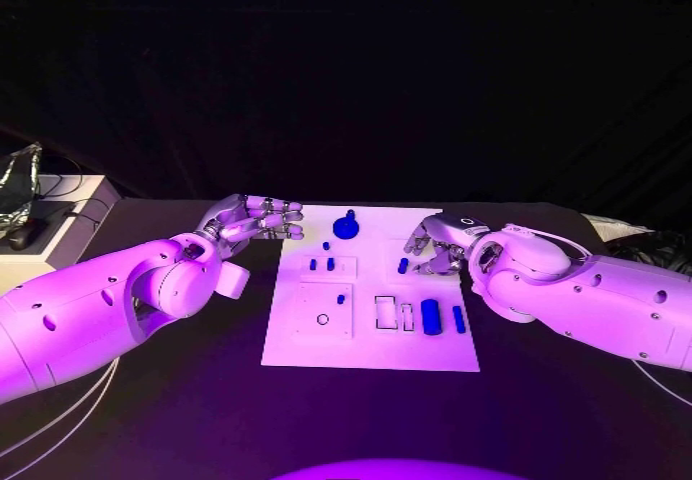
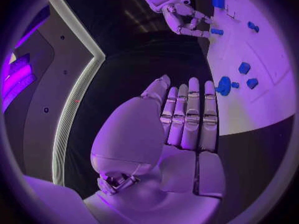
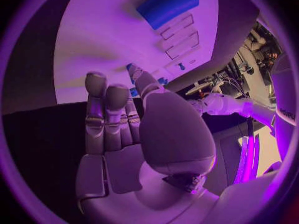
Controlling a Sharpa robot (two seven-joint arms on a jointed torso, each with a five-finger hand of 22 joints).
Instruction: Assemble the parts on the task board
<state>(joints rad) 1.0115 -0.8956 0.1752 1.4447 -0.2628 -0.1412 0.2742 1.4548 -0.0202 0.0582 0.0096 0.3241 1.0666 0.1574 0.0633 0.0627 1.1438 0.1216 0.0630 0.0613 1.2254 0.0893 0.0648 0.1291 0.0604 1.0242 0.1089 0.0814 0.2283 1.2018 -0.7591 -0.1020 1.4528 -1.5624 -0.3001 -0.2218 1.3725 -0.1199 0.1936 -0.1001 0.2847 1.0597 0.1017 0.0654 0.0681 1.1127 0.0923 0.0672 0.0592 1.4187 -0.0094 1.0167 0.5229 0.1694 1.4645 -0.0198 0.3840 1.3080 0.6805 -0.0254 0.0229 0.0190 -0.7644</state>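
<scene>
A: Where is the board seen?
B: The board (image 1: 371, 340) is laid in the middle of the table (image 1: 173, 400), long side running away from the robot. Blue parts are spread on it.
A: Which parts, and where?
B: A round knob (image 1: 346, 226) is stood near the far edge, approx. at the centre. Two small pegs (image 1: 320, 264) are set side by side toward the left edge, and one peg (image 1: 402, 266) toward the right edge. A tiny pin (image 1: 340, 298) is seen lower, above a ring mark (image 1: 322, 319). Near the right edge a thick cylinder (image 1: 431, 317) and a thin bar (image 1: 459, 319) are laid side by side, next to two empty slots (image 1: 395, 313).
A: The left hand?
B: The left hand (image 1: 257, 220) is held over the table just beside the board's far left corner. Nothing is held; in the wrist view the fingers (image 2: 190, 115) are kept straight, close together, the thumb apart.
A: And the right hand?
B: The right hand (image 1: 437, 245) is held at the right edge, fingertips over the board near the single peg. Nothing is gripped; the fingers (image 3: 102, 109) are partly curled toward the thumb. Contact w/ the peg cannot be told.
</scene>
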